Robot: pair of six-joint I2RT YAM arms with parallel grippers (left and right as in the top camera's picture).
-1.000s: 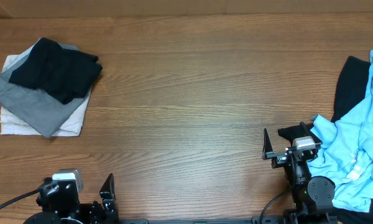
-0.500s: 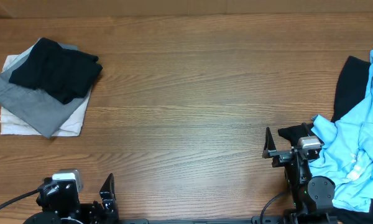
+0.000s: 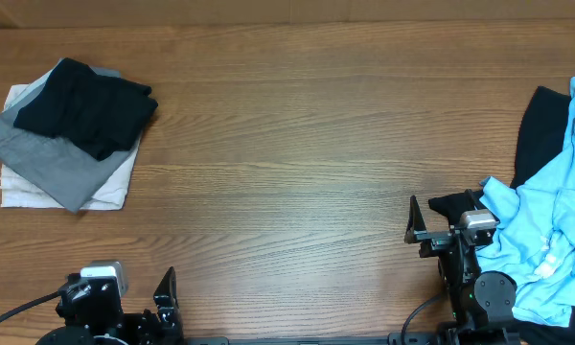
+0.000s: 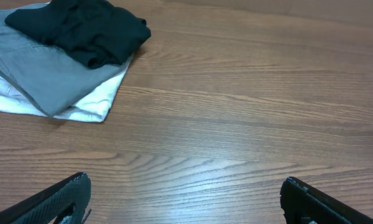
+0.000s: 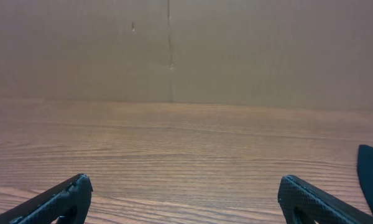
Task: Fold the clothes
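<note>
folded stack (image 3: 65, 144) left, seemingly unfolded heap (image 3: 554, 225) right

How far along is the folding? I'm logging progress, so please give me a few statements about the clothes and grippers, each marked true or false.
1. The folded black garment tops the stack at the left of the wooden table. True.
2. The white garment lies apart from that stack. False: it is the bottom layer, under the grey garment.
3. The light blue garment lies folded in the table's middle. False: it lies crumpled at the right edge, near the right gripper.
4. The left gripper and the right gripper are open and empty. True.
</note>
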